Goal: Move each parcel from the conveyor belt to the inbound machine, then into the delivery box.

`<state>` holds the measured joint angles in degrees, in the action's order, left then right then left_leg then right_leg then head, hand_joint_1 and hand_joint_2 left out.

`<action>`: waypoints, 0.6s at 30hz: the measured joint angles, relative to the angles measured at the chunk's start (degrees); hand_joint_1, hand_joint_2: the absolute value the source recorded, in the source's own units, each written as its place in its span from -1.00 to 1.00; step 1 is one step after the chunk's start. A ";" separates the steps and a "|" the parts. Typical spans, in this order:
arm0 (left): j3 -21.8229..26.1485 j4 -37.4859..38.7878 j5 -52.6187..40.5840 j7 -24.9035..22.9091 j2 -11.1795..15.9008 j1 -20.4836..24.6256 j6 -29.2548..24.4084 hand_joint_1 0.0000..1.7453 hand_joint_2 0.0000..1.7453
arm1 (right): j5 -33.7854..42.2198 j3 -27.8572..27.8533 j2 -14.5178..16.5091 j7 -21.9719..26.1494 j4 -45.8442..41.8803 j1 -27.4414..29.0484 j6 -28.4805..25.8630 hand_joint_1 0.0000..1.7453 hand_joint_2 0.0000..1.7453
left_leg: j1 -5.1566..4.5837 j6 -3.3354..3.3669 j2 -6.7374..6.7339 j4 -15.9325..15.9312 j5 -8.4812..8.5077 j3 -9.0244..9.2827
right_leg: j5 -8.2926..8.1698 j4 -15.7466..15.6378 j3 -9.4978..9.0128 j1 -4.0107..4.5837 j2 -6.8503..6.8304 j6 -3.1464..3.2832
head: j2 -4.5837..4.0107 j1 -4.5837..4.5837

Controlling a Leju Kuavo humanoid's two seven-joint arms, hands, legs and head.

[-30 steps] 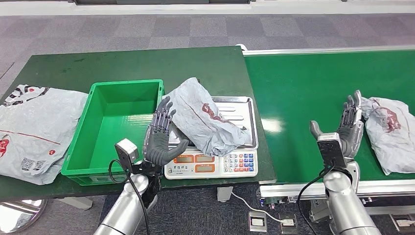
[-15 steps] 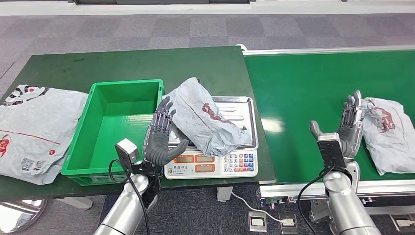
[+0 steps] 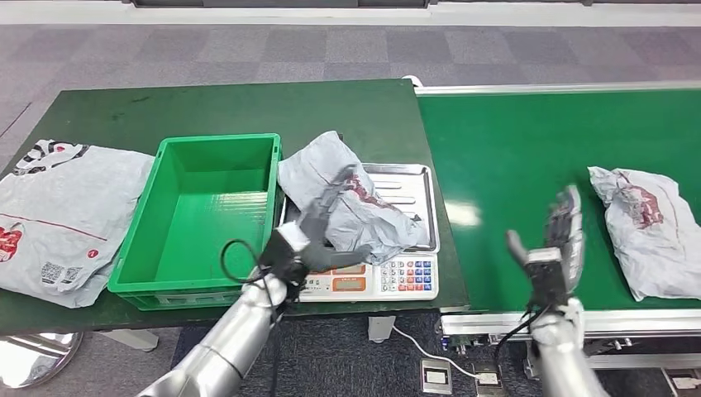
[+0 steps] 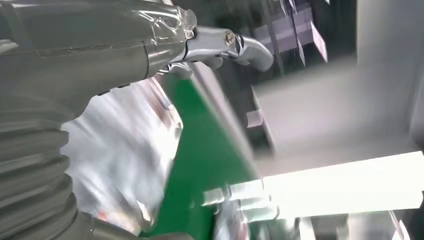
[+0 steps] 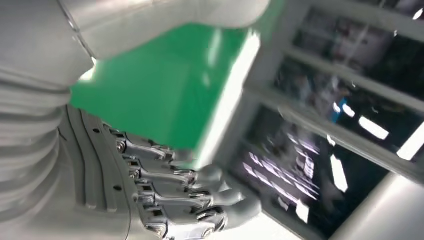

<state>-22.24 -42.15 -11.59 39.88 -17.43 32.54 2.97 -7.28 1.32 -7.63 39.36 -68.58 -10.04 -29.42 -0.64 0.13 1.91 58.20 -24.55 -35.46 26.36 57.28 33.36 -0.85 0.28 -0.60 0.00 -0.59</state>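
A crumpled grey parcel (image 3: 368, 215) with a dark red print lies on the steel tray of the scale (image 3: 411, 186), the inbound machine; it appears as a grey blur (image 4: 125, 165) in the left wrist view. My left hand (image 3: 326, 231) reaches in low against the parcel's near left side with fingers spread, and I see no grip on it. A second grey parcel (image 3: 649, 227) lies on the green conveyor belt (image 3: 512, 157) at the right. My right hand (image 3: 558, 244) stands upright and open at the belt's near edge, a gap to the left of that parcel. Its fingers (image 5: 175, 200) are extended and hold nothing.
The green delivery box (image 3: 207, 215) stands empty just left of the scale on the dark green table (image 3: 248, 107). A large flat grey mailing bag (image 3: 58, 215) lies at the table's left end. The scale's keypad (image 3: 405, 277) faces me.
My left hand has swung right, from beside the box to the scale parcel. My right hand has dropped a little, still left of the belt parcel. The view shifted slightly.
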 joint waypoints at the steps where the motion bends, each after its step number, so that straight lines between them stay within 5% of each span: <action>1: -1.11 2.09 -0.10 0.09 -0.73 1.50 -0.08 -1.00 1.00 | 0.72 0.02 1.22 0.39 0.30 1.08 -0.23 -1.00 1.00 | -0.06 -0.01 -0.06 0.00 0.00 0.00 | -0.01 0.03 0.04 -0.06 0.06 0.01 | 0.00 -0.01; 18: -4.00 12.68 0.49 0.43 -3.06 6.91 -0.02 -1.00 1.00 | 3.30 0.06 4.32 0.77 3.37 3.51 -0.71 -1.00 1.00 | -0.10 -0.04 -0.52 -0.01 -0.05 0.03 | -0.02 0.05 0.19 -0.12 0.49 0.02 | 0.00 -0.02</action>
<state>-26.23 -29.47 -11.10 40.30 -20.49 39.45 2.95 -3.98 1.38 -3.32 40.13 -65.21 -6.53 -30.13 -0.74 0.09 1.39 58.19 -24.60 -35.44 26.34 57.34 33.55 -0.96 0.77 -0.58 0.00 -0.61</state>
